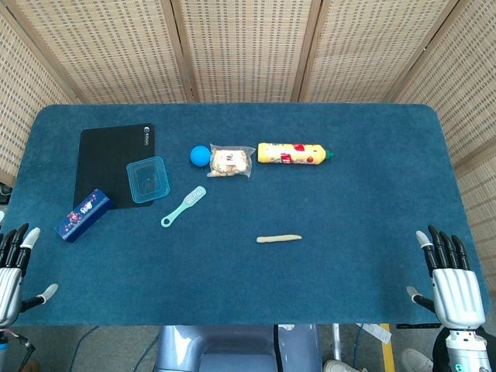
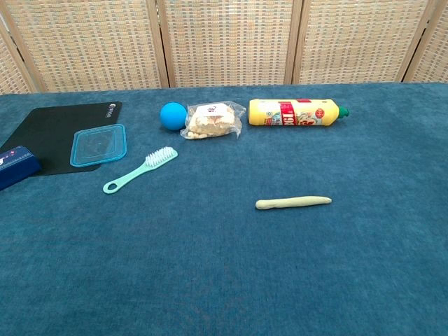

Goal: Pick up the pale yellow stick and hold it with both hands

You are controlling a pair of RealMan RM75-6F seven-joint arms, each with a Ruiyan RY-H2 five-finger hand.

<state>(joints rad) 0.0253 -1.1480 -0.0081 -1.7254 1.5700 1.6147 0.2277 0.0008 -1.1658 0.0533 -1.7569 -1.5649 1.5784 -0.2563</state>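
Our left hand [image 1: 14, 267] and right hand [image 1: 452, 283] spread wide at near corners, holding nothing, pale yellow stick [image 1: 279, 238] lying between, well apart from both

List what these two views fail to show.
- Left hand: head view, cut off by the left edge; absent from chest view.
- Right hand: head view only, wrist cut by the bottom edge.
- Blue box: chest view, cut by the left edge.
- Bottle label: too small to read.
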